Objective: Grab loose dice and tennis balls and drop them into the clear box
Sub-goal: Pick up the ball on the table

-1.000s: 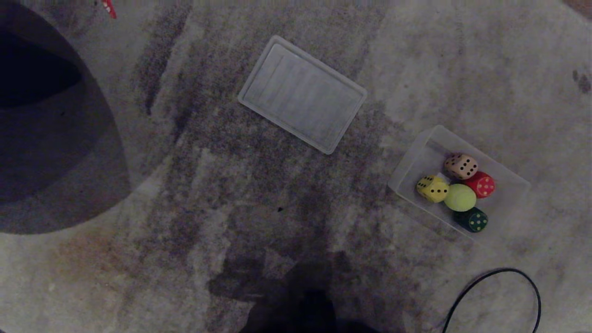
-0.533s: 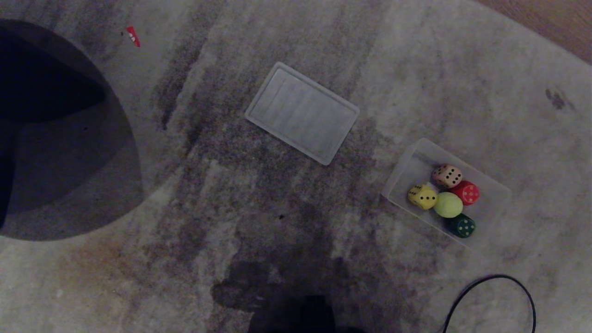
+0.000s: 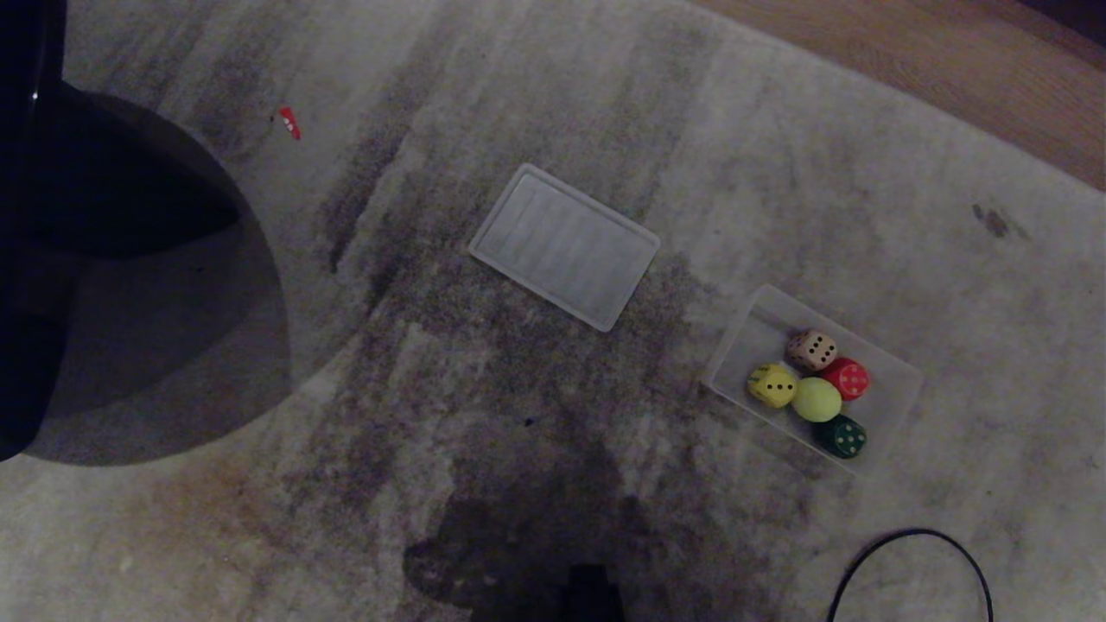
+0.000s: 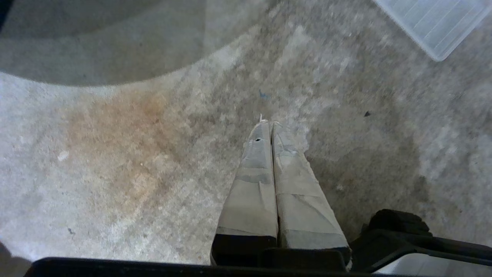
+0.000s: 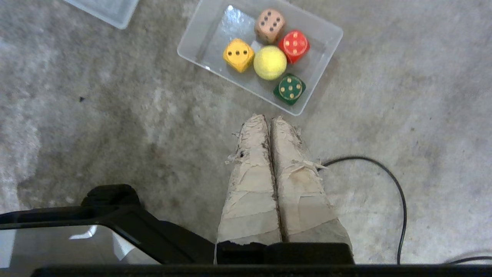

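The head view shows neither arm, only a grey mottled carpet (image 3: 518,415) with the clear box (image 3: 899,380) at its right side, a flat ribbed lid (image 3: 566,246) lying apart from it toward the middle, a loop of black cable (image 3: 907,561) near the lower right edge, a small red scrap (image 3: 289,123) far off at the upper left, a large dark rounded object (image 3: 112,259) at the left, and a strip of wooden floor (image 3: 907,78) beyond the carpet. The right wrist view brings the box close: the right tool (image 5: 269,120), its taped fingers pressed together and holding nothing, hangs above the carpet with the box's near wall just ahead of its tips. Inside the box lie the tan die (image 5: 270,25), the red die (image 5: 294,46), the yellow die (image 5: 238,55), the dark green die (image 5: 290,89) and one tennis ball (image 5: 270,62), the ball in the middle and touching the dice around it. The cable curves beside this tool. The left wrist view shows what the others do not: the left tool (image 4: 268,125), likewise clenched and empty, hangs over bare carpet with a brownish stain (image 4: 127,130) off to one side and only a corner of the lid well ahead; the box is outside that view.
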Robot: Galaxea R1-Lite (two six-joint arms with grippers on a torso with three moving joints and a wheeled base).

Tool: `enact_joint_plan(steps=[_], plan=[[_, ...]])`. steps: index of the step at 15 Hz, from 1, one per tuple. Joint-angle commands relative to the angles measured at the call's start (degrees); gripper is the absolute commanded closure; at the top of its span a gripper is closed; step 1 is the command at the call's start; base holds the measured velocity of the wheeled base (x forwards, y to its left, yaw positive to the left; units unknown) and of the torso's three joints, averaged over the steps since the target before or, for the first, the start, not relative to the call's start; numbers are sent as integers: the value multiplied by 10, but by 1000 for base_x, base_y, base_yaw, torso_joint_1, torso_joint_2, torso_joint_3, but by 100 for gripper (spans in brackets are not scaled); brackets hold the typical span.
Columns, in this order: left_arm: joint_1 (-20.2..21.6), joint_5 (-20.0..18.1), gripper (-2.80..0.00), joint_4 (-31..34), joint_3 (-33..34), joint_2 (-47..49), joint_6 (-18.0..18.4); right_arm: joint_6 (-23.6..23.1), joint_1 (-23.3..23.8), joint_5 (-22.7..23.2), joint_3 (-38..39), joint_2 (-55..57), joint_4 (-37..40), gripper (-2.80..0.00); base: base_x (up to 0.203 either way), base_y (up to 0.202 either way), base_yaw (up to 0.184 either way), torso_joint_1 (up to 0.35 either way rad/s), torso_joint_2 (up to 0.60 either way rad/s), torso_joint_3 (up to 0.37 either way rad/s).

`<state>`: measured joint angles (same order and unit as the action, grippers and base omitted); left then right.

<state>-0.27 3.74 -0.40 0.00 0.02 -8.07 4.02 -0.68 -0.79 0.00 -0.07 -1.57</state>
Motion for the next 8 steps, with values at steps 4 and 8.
enact_joint_plan(steps=[4,8], plan=[[0,0,0,0,1,1,-1,0,0,0,4,2,-1,0,0,0,0,3,1,201],[0,0,0,0,1,1,0,0,0,0,4,2,-1,0,0,0,0,3,2,202]])
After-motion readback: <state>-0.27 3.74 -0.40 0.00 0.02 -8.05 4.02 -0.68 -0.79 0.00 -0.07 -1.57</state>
